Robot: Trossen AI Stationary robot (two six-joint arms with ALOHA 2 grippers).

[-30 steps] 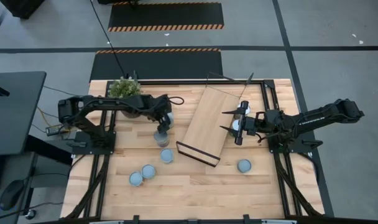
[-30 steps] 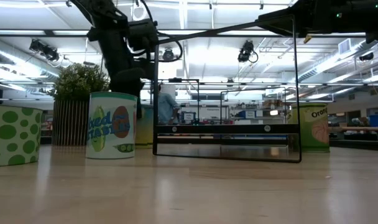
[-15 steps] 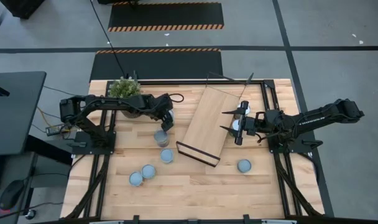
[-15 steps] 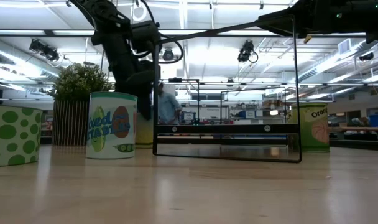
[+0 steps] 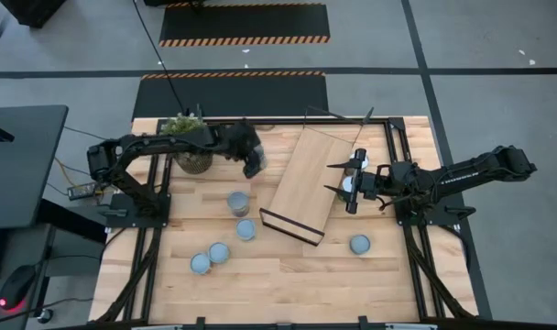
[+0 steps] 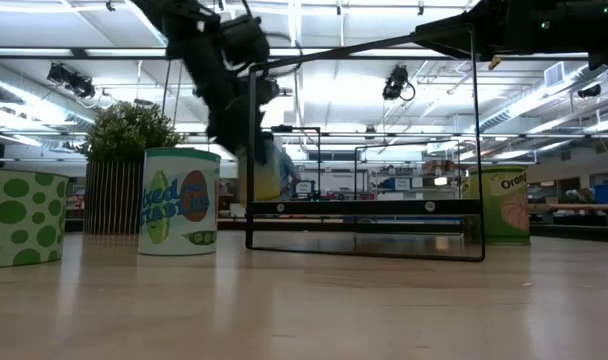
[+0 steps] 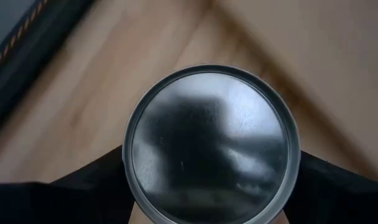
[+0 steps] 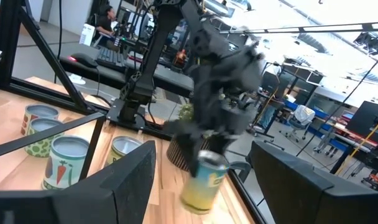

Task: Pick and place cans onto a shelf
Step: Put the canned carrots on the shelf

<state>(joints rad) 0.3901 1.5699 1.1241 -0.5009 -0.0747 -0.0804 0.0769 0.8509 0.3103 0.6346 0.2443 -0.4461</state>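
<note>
My left gripper (image 5: 253, 165) is shut on a can with a silvery top (image 7: 211, 143) and yellowish sides (image 6: 259, 172). It is held in the air between the potted plant and the shelf's left long edge. The can also shows in the right wrist view (image 8: 204, 180). The shelf (image 5: 306, 181), a light-wood board with black end frames, lies slantwise on the table's far middle. My right gripper (image 5: 343, 181) is open and empty, hovering at the shelf's right edge. Several more cans stand on their bases on the table: one (image 5: 237, 203), another (image 5: 246, 229), and one alone (image 5: 359, 244). My left gripper pinches the can between its two fingers (image 7: 89, 186), one on each side of the round wall just below the top rim (image 7: 128, 168). The fingers come from above, pointing down. The can hangs about upright, top up, clear of the table.
A potted green plant (image 5: 189, 147) stands at the far left, close behind my left arm. Two cans (image 5: 210, 258) stand near the table's left front. The low view shows a green-spotted can (image 6: 19, 215) and a printed can (image 6: 179, 200) close to the camera.
My left gripper, which stood low over the table near the can cluster, has risen and gone toward the far edge and the shelf. It carries the yellowish can, now lifted clear of the table. My right arm has kept still.
</note>
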